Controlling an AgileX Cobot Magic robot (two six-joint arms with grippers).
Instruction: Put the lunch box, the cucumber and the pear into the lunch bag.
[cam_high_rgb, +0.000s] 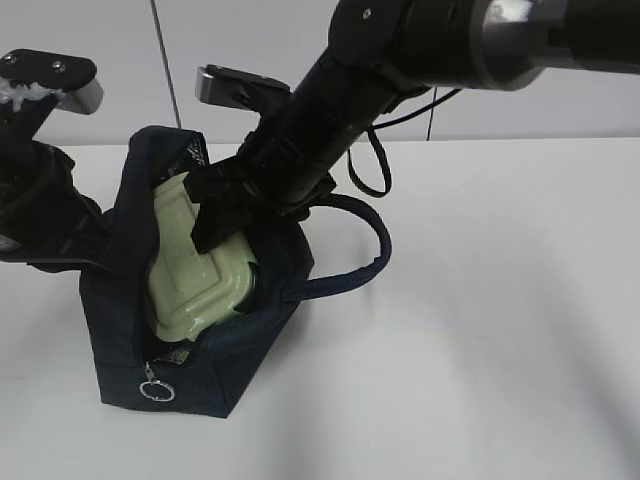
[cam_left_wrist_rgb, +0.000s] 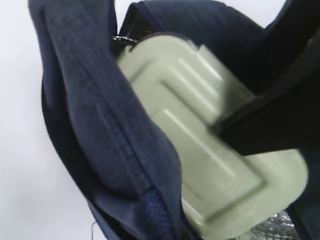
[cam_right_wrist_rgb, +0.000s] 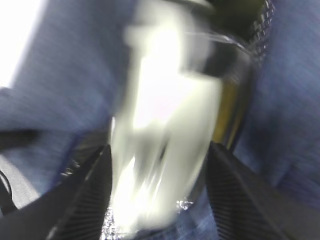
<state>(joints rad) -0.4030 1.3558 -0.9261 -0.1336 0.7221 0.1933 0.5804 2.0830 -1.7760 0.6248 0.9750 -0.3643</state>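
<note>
The table (cam_high_rgb: 480, 330) is the biggest surface, white, spreading out to the right of and below the right gripper (cam_high_rgb: 225, 215). On it stands the lunch bag (cam_high_rgb: 190, 370), dark navy, its top open around that gripper; its loop handle (cam_high_rgb: 370, 255) arcs out just right of the gripper's wrist, and its metal ring pull (cam_high_rgb: 156, 391) hangs at the front lower corner, well below both grippers. The left arm (cam_high_rgb: 40, 200) presses against the bag's left wall, with the fabric edge bunched against it; the left wrist view shows that navy wall (cam_left_wrist_rgb: 115, 150) folded close in front of the camera, but the left gripper's fingers are not visible, so I cannot tell whether they are apart or together.

The lunch box (cam_high_rgb: 200, 275) sits tilted in the bag's mouth, pale green lid facing up and outward, directly under the right gripper. The right gripper's 2 fingers (cam_right_wrist_rgb: 87, 200) stand on either side of the box, opening, though that view is badly blurred.
</note>
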